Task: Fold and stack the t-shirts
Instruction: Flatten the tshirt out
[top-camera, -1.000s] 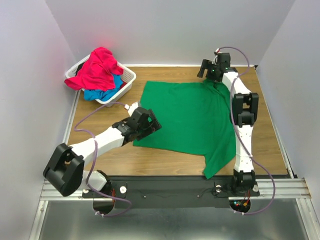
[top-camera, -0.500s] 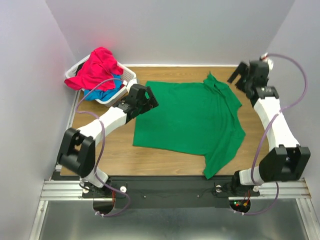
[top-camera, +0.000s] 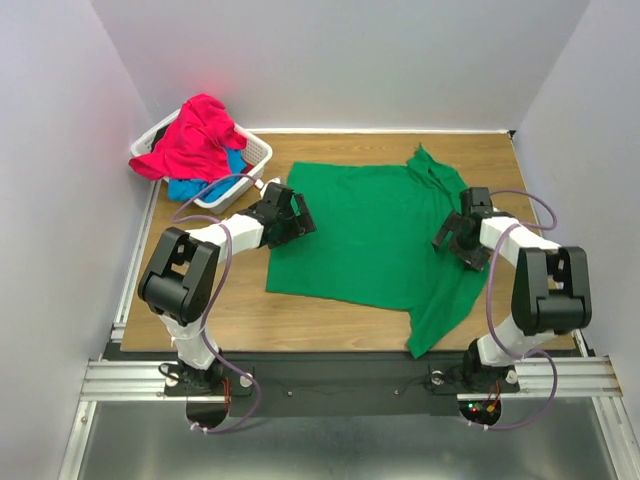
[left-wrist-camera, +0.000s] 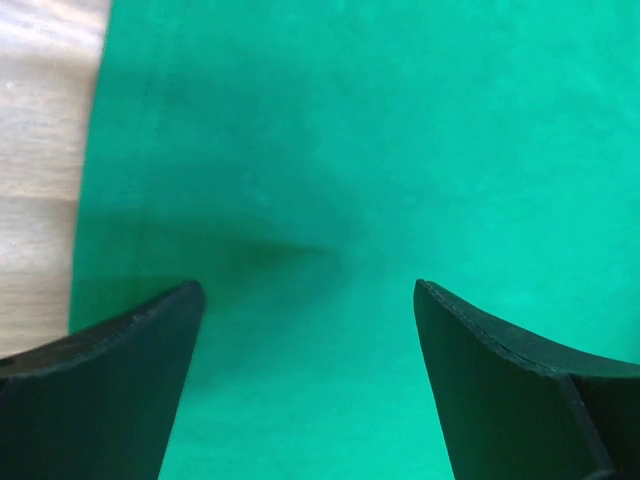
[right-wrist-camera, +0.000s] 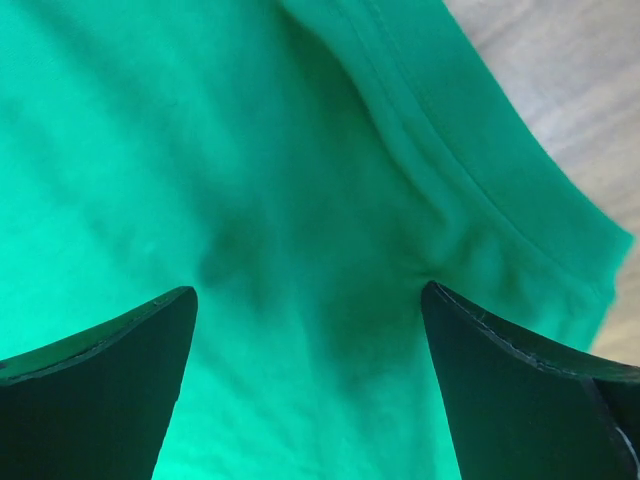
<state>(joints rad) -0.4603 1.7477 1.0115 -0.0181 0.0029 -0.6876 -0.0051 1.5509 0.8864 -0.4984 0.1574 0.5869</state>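
Observation:
The bright green t-shirt (top-camera: 375, 235) lies spread flat on the wooden table (top-camera: 520, 185), one sleeve at the far right and one hanging toward the near edge. My left gripper (top-camera: 297, 218) is open, low over the shirt's left edge; its view (left-wrist-camera: 310, 290) shows flat green cloth between the fingers. My right gripper (top-camera: 450, 238) is open over the shirt's right side near a sleeve seam (right-wrist-camera: 470, 200); its view (right-wrist-camera: 310, 295) shows wrinkled cloth between the fingers. The pinkish-red t-shirt (top-camera: 195, 135) and the blue t-shirt (top-camera: 205, 185) lie heaped in the basket.
The white slotted basket (top-camera: 255, 155) stands at the table's far left corner. White walls enclose the table on three sides. A metal rail (top-camera: 330, 378) runs along the near edge at the arm bases.
Both arms have swung inward and down onto the green shirt. The left gripper moved to its left edge. The right came from the far right corner to its right side.

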